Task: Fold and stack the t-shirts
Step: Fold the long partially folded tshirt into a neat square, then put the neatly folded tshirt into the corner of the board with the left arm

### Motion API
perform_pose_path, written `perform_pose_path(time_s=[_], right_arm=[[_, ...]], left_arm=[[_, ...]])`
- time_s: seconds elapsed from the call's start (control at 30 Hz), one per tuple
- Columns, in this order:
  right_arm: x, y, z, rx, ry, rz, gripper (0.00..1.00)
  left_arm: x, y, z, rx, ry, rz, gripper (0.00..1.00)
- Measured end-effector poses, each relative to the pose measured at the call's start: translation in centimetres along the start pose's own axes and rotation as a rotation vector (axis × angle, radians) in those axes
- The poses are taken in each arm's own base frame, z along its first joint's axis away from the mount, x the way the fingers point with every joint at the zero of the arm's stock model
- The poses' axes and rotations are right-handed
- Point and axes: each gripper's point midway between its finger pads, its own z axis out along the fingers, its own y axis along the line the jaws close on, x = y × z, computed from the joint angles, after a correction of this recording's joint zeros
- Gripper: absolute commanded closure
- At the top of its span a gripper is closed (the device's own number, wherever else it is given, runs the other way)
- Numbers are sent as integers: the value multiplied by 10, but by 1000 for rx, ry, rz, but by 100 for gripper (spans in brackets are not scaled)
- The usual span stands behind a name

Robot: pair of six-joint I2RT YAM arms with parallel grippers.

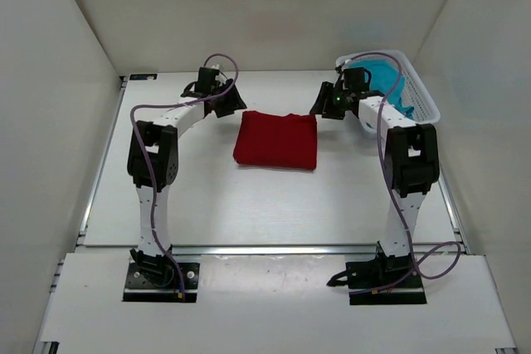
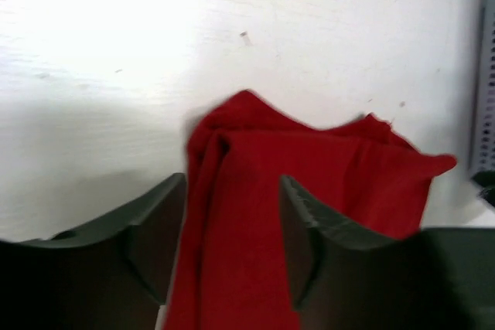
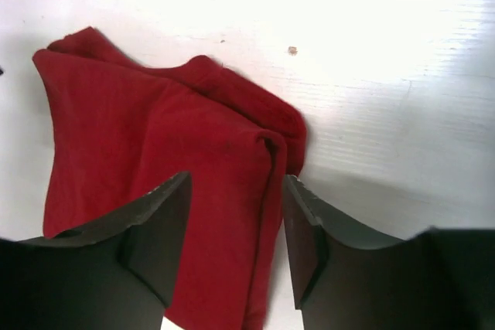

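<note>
So the dark red t-shirt point(image 1: 276, 140) is found folded into a tidy rectangle mid-counter point(image 1: 249, 205), while the teal t-shirt point(image 1: 388, 80) is bunched up in the white basket point(image 1: 429, 107) at the far right. The left claw point(image 1: 220, 99) is moving just beside the red one's far left corner and the right claw point(image 1: 332, 104) just beside its far right corner. In both wrist views the fingers point(image 2: 155, 222) are seen spread apart with nothing pinched, and the red cloth is simply lying under the gap. The fold looks done, but the red shirt is probably what's dealt with next. Both shirts can be expected to be light, soft and totally floppy, so anything lifted by one point will likely sag and come undone. The teal one is best grabbed by a raised bunch of fabric, then re-gripped at two spread points like the shoulders. The red stack should be pinched through all layers at an edge.
</note>
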Motion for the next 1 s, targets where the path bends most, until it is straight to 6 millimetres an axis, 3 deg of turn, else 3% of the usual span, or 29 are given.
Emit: perform_pose_path(time_s=[0.1, 0.17, 0.3, 0.4, 0.5, 0.57, 0.6, 0.67, 0.77, 0.87, 1.0], right_arm=[[5, 7, -11, 2, -30, -17, 51], [23, 18, -26, -10, -32, -23, 53], [72, 44, -53, -73, -28, -38, 53], [114, 57, -65, -124, 9, -56, 52], [148, 60, -70, -153, 57, -63, 49], [167, 58, -76, -165, 78, -63, 49], [174, 57, -81, -170, 83, -64, 48], [188, 56, -92, -182, 85, -68, 49], [192, 61, -108, -217, 64, -73, 48], [186, 70, -119, -254, 26, -87, 47], [181, 77, -123, -291, 2, -102, 47]], left_arm=[[7, 12, -19, -19, -17, -4, 27], [15, 17, -33, -15, -23, -5, 24], [48, 28, -52, 59, 16, -21, 16], [84, 42, -47, 72, 106, -32, 18], [92, 31, -33, 100, 149, 20, 28], [94, 15, -21, 123, 159, 66, 51], [98, 9, -15, 133, 168, 80, 56], [111, 0, -3, 164, 193, 90, 77], [116, -15, 5, 220, 207, 61, 100], [109, -23, 14, 243, 204, 27, 100], [84, -21, 21, 234, 181, -9, 100]])
